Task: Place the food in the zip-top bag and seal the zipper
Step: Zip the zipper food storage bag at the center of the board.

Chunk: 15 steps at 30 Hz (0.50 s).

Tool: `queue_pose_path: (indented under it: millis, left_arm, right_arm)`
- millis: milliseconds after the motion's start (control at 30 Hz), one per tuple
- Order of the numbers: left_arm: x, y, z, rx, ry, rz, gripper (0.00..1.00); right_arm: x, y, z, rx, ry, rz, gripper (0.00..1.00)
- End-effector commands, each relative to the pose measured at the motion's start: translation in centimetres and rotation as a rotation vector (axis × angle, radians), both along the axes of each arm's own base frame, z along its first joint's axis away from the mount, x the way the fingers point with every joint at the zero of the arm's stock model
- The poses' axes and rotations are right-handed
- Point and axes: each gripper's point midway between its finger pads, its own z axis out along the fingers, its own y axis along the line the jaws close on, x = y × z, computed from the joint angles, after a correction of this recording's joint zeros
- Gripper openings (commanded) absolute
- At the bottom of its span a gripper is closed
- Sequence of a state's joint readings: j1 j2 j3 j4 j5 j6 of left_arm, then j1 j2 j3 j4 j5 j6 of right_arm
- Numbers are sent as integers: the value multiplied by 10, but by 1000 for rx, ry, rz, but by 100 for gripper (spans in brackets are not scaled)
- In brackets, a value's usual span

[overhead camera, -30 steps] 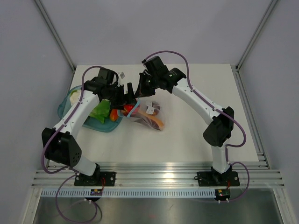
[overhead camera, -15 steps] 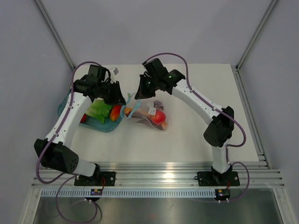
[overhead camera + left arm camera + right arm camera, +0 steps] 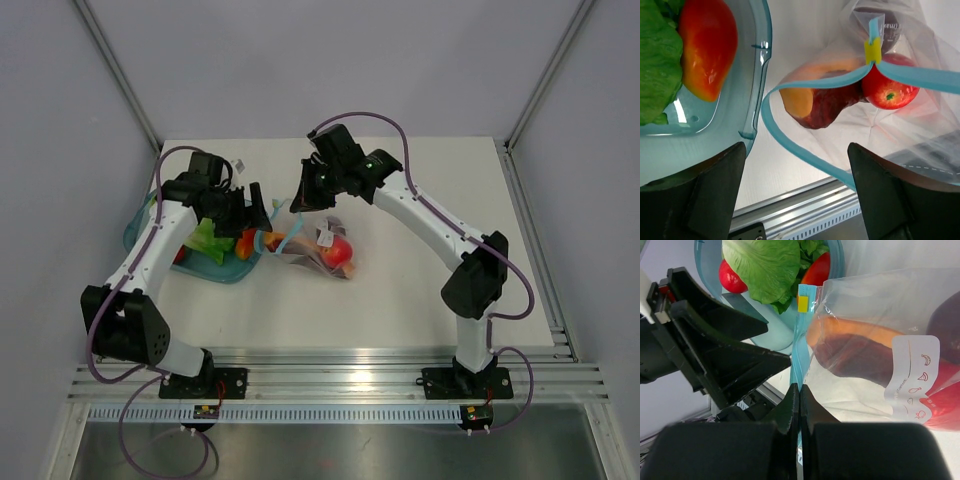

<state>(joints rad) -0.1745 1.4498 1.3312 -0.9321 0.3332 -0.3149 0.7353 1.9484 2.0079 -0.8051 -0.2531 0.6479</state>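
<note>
The clear zip-top bag lies mid-table with its mouth facing left. Its teal zipper gapes in a loop. Inside it are a red round piece, a dark purple piece and an orange piece. My right gripper is shut on the zipper strip and holds the mouth's upper edge up; it shows in the top view. My left gripper is open and empty, just left of the bag's mouth beside the bowl.
The teal translucent bowl sits left of the bag, holding a green lettuce piece, a red-orange piece and a red round piece. The table's metal front rail runs along the near edge.
A red round piece that was at the left gripper by the bag's mouth now lies inside the bag. The left gripper has drawn back left, open. The right gripper keeps its hold.
</note>
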Motion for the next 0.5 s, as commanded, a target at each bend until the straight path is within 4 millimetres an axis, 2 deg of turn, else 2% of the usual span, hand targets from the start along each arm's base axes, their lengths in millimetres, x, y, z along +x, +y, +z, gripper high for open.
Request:
queue_pose_path:
  millis: [0,133,267,467]
  left_arm:
    - [22,-13,1,-28,-88,-33,86]
    - [27,-22,-9,-25,-93,-79,85]
    - [35,-24,-16,-11,-112,-89,84]
    - [45,-24,-26,10,-100,-105,77]
  right_arm:
    - [-10,2,44,80,-92,26,0]
    - [-11,1,47,84,-97,26,0]
    - [-12,0,50,90,-99,25,0]
    - [-14,-2,50,91,-94,21,0]
